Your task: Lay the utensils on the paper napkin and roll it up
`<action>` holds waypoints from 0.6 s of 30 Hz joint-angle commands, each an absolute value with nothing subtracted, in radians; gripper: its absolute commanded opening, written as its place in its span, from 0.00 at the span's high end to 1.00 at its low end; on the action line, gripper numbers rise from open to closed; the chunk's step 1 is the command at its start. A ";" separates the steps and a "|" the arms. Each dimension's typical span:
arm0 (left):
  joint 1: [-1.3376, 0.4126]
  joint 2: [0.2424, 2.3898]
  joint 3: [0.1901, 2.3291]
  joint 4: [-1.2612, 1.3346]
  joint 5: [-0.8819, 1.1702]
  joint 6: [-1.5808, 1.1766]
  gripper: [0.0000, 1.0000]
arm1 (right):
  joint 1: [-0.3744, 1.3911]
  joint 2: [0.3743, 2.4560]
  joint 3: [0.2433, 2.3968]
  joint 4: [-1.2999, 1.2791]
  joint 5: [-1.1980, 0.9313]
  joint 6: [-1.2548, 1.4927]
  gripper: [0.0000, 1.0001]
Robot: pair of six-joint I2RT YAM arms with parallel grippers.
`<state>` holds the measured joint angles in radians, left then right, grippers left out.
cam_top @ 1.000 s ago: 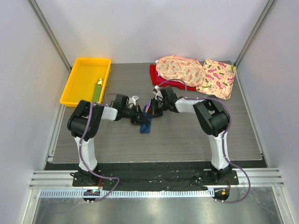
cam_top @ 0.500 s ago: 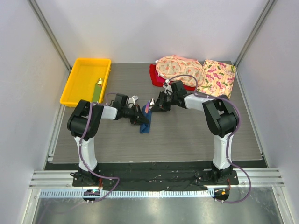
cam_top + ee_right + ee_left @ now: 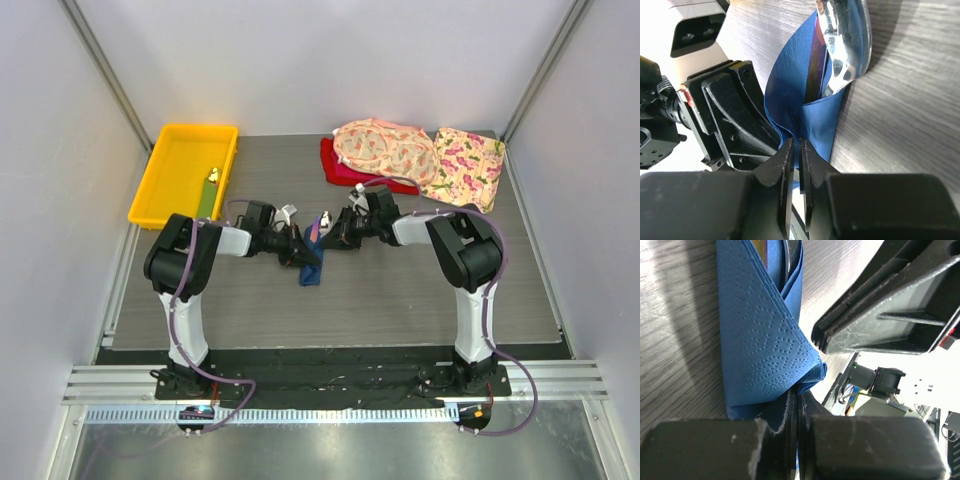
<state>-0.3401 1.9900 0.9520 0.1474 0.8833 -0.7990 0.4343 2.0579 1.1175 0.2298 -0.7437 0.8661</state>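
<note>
The paper napkin (image 3: 311, 264) is a dark blue roll lying mid-table, with the utensils (image 3: 320, 227) poking out of its far end. In the right wrist view the silver spoon head (image 3: 844, 40) and a dark handle sit inside the blue folds (image 3: 790, 85). My left gripper (image 3: 297, 250) is shut on the napkin's edge (image 3: 765, 340), its jaws (image 3: 796, 407) pressed together. My right gripper (image 3: 337, 232) comes from the right, its jaws (image 3: 800, 146) nearly closed on a fold of the napkin. The two grippers face each other closely across the roll.
A yellow tray (image 3: 160, 185) at the back left holds a flat green strip (image 3: 207, 200) and a tiny yellow object. A red cloth (image 3: 335, 165) and two pink floral cloths (image 3: 385, 150) (image 3: 465, 165) lie at the back right.
My right arm's wrist swung to the right and back a little, then settled slightly closer again. The left arm and the napkin roll stayed put.
</note>
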 commanded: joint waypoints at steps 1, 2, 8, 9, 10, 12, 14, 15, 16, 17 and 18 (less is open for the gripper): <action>-0.325 2.017 0.948 0.080 0.772 -0.733 1.00 | 0.452 2.072 1.118 0.291 -0.747 0.876 0.83; -0.325 2.014 0.951 0.081 0.775 -0.733 1.00 | 0.454 2.075 1.118 0.282 -0.741 0.870 0.84; -0.337 1.994 0.965 0.087 0.787 -0.736 1.00 | 0.477 2.120 1.131 0.267 -0.723 0.854 0.85; -0.339 1.991 0.968 0.089 0.788 -0.735 1.00 | 0.480 2.125 1.135 0.265 -0.719 0.854 0.85; -0.339 1.990 0.966 0.090 0.790 -0.735 1.00 | 0.480 2.131 1.138 0.261 -0.715 0.851 0.86; -0.341 1.980 0.966 0.098 0.796 -0.736 1.00 | 0.483 2.140 1.141 0.233 -0.694 0.842 0.87; -0.344 1.970 0.966 0.107 0.802 -0.735 1.00 | 0.482 2.149 1.143 0.193 -0.680 0.821 0.89; -0.345 1.957 0.966 0.123 0.804 -0.735 1.00 | 0.483 2.151 1.143 0.186 -0.669 0.816 0.89; -0.348 1.953 0.966 0.132 0.808 -0.739 1.00 | 0.482 2.154 1.141 0.169 -0.663 0.813 0.89; -0.351 1.948 0.969 0.143 0.814 -0.747 1.00 | 0.482 2.155 1.141 0.160 -0.655 0.802 0.90; -0.353 1.944 0.971 0.150 0.824 -0.752 1.00 | 0.482 2.157 1.141 0.149 -0.641 0.799 0.90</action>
